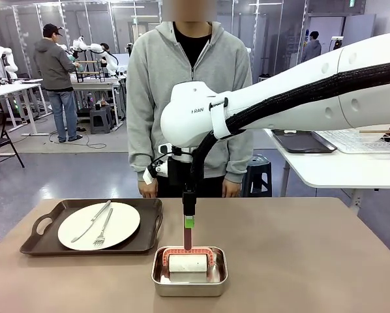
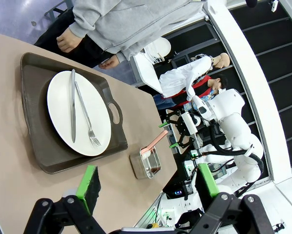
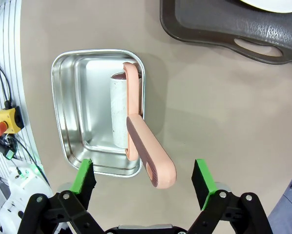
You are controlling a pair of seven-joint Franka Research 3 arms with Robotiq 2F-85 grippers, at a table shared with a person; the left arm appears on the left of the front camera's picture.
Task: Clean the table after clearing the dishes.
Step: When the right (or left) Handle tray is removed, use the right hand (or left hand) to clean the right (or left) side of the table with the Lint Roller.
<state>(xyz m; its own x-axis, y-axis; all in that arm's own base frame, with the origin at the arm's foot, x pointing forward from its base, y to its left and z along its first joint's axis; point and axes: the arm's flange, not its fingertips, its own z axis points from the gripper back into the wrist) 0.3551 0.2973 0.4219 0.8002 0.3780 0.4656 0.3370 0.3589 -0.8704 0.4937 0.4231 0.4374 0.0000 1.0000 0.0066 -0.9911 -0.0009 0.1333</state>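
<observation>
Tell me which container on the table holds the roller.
The small shiny metal pan: the pink-handled roller sits in it. The dark brown handled tray carries a white plate, knife and fork.

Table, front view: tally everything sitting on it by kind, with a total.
Dark brown tray: 1
White plate: 1
Knife: 1
Fork: 1
Metal pan: 1
Lint roller: 1
Total: 6
</observation>
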